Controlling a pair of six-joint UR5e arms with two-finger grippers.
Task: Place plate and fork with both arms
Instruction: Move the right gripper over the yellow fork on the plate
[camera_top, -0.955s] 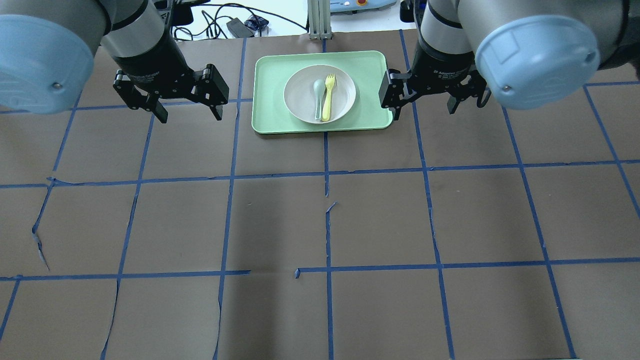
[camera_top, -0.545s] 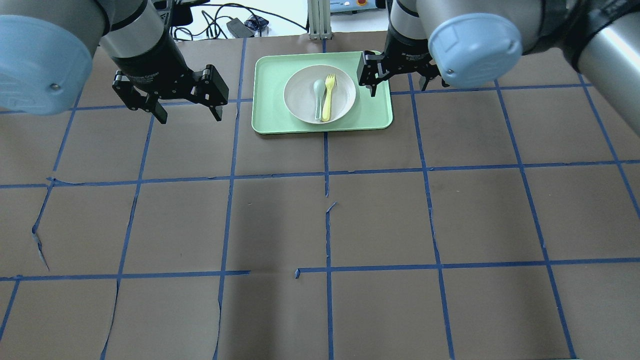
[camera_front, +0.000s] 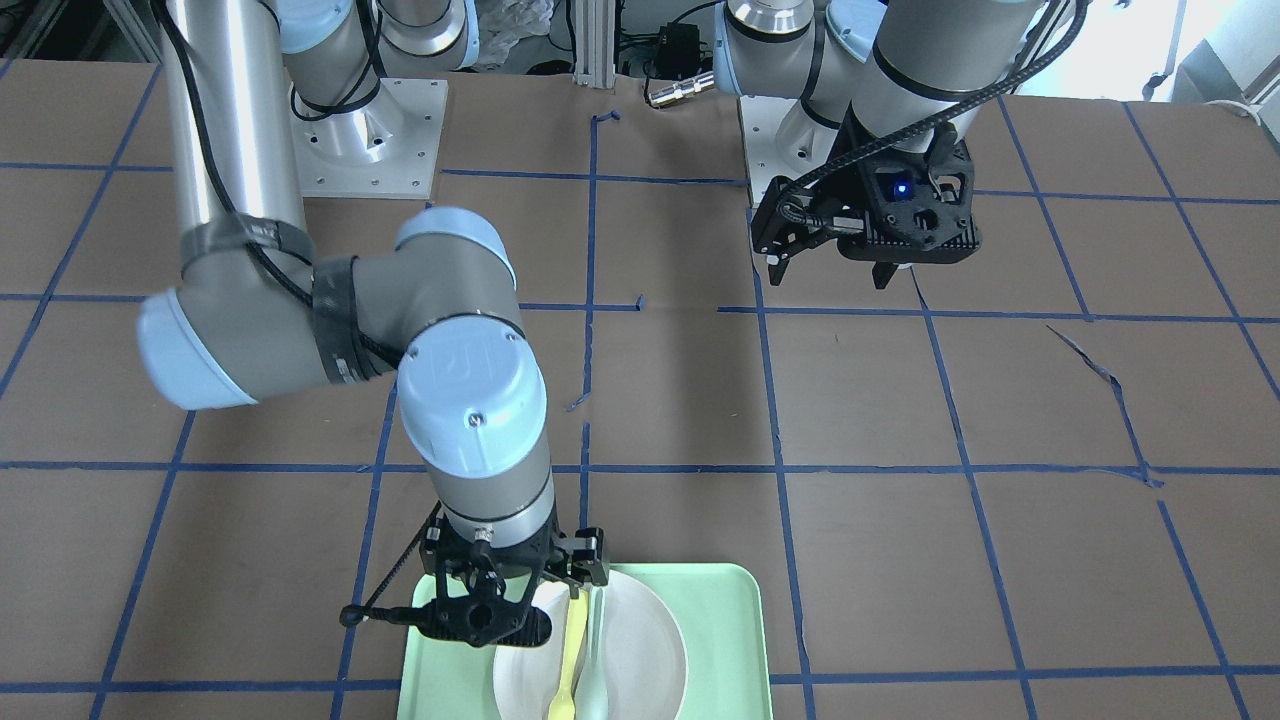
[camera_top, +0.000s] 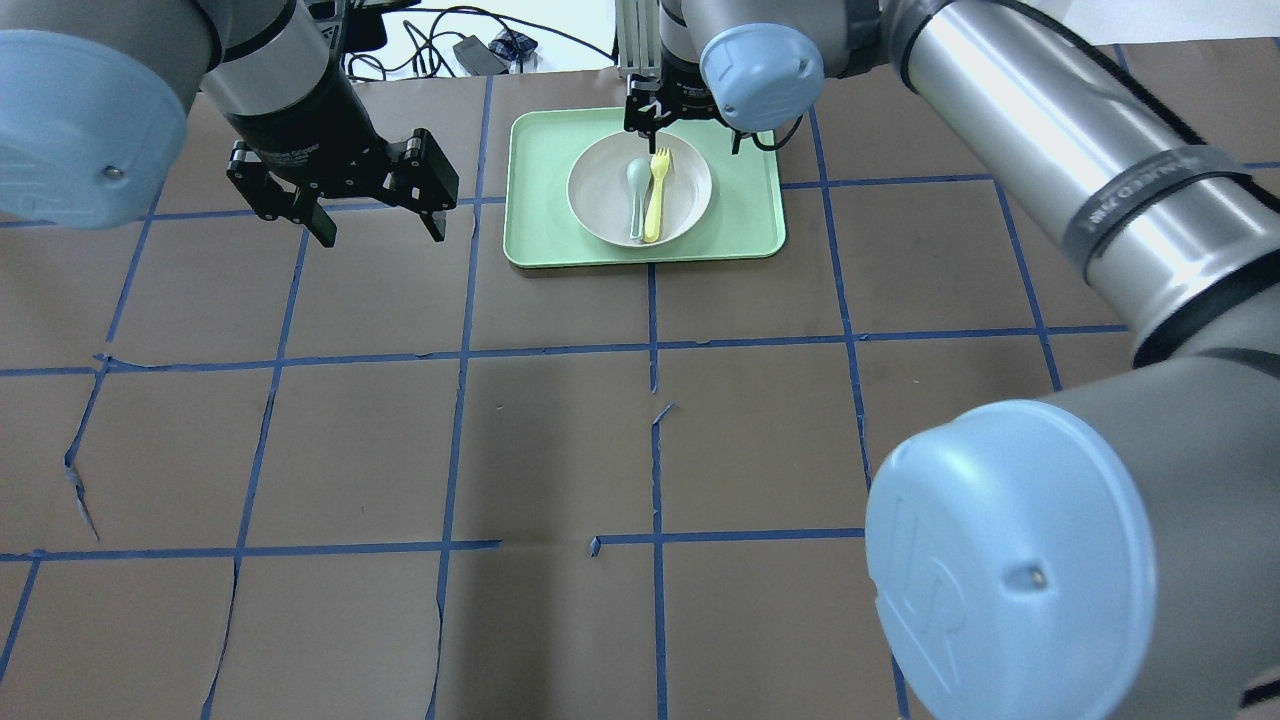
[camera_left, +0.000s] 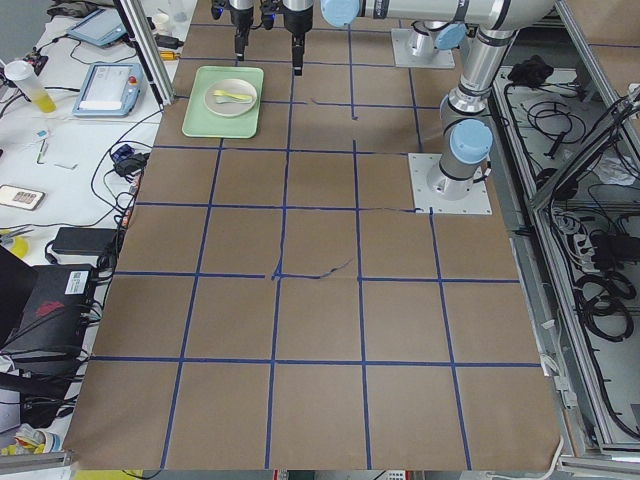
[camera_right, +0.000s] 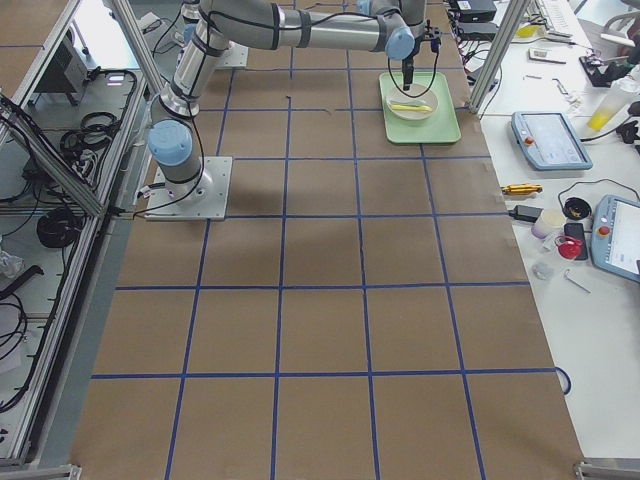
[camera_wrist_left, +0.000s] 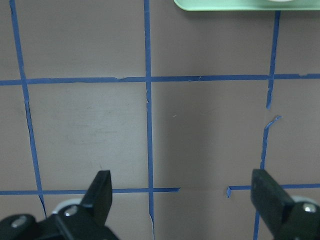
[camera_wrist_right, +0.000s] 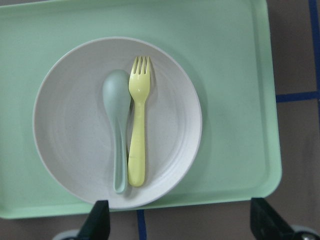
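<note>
The front-facing view hides part of the plate (camera_wrist_right: 70, 125) behind the right gripper (camera_wrist_right: 181, 220), but the right wrist view shows it whole on the green tray (camera_wrist_right: 230, 75). There the fork (camera_wrist_right: 137, 130) lies in it against a grey-green spoon (camera_wrist_right: 117, 115), all ahead of and between the spread, empty fingers (camera_wrist_right: 99, 220). The right arm (camera_top: 1000, 110) stretches far forward, wrist pointing down over the plate, while the left gripper (camera_top: 378, 225) hangs with fingers parted, holding nothing, over the brown table (camera_top: 560, 450), the tray's edge well ahead of its fingertips.

tray (camera_top: 535, 220): mint-green, on brown table (camera_top: 560, 450) | spoon (camera_top: 637, 190): grey-green, inside tray
</note>
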